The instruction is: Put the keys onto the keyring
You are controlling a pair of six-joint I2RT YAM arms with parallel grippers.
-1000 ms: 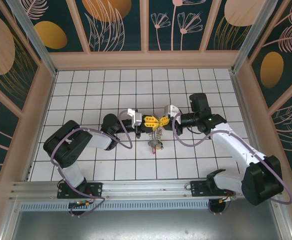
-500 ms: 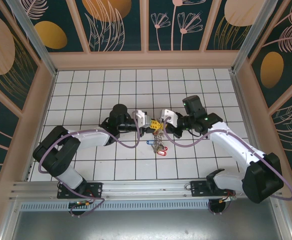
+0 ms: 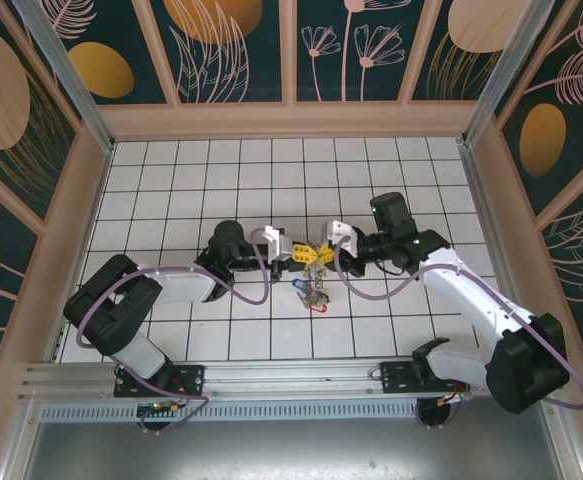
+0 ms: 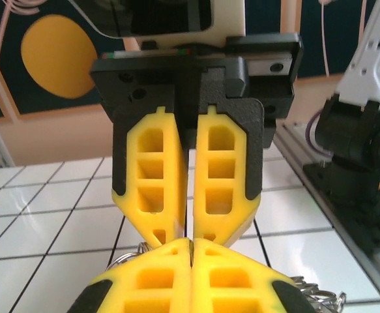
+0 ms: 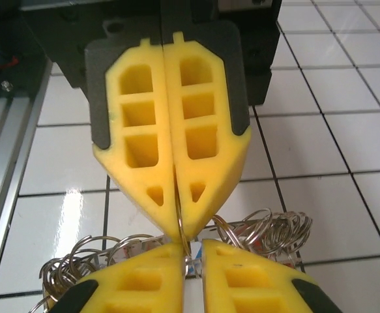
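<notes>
Two grippers met tip to tip over the middle of the tiled table (image 3: 171, 180). The left gripper (image 3: 302, 257) reached in from the left and the right gripper (image 3: 320, 252) from the right, so that their fingers lay along one line across the table. The left gripper's jaws were pressed fully together on a thin wire loop (image 5: 178, 225), seen edge-on in the seam between its pads in the right wrist view; whether this loop was the keyring's own rim could not be settled. The right gripper's jaws stood a narrow slot apart with the same wire running into the slot, and whether they pinched it could not be told. The opposed hold was judged to serve the threading: one side fixes the loop while the other works a key along it. The keys (image 3: 314, 292) sat as one bunch just on the near side of the meeting fingertips, with a tangle of small rings (image 5: 261, 228) spreading to either side. From above, the bunch's long axis ran from the fingertips toward the near edge, roughly square to the line of the fingers. A blue tag (image 3: 299, 285) lay close to the fingertips and a red tag (image 3: 321, 306) at the near end; whether the bunch hung free or rested on the tiles could not be told
</notes>
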